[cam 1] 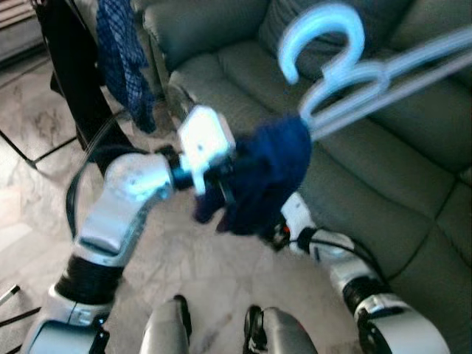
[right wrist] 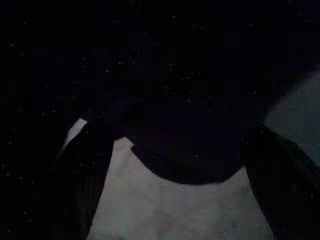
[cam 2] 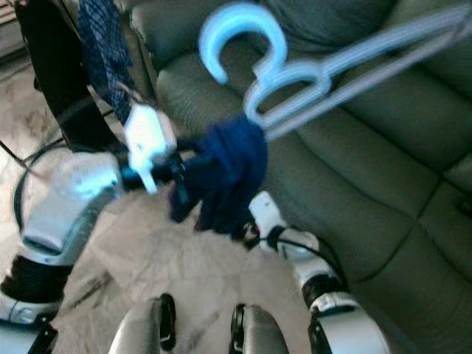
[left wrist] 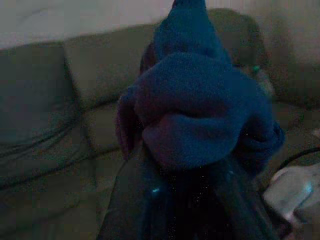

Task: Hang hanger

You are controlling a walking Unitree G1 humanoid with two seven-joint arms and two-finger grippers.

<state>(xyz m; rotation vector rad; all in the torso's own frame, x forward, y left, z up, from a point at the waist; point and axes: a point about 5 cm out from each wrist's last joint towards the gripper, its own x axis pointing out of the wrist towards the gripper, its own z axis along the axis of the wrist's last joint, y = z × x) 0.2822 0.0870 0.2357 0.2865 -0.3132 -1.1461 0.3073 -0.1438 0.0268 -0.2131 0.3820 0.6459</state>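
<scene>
Item: pale blue hanger (cam 1: 346,70), carried aloft before a grey-green sofa (cam 1: 383,184), dark blue cloth (cam 1: 262,177) bunched at its neck. Left gripper (cam 1: 225,184) apparently clamped on the cloth, though blurred; right gripper's (cam 1: 284,232) fingers cannot be told. Step: carrying. Next move calls for finding a rail and hooking on.

green sofa (cam 1: 383,169) close ahead and to the right, blue cloth (cam 1: 265,177) bunched over the left end effector (cam 1: 225,184), pale hanger (cam 1: 354,74) raised above it, checked garment (cam 1: 125,59) hanging left, open marble floor (cam 1: 199,258) below
</scene>
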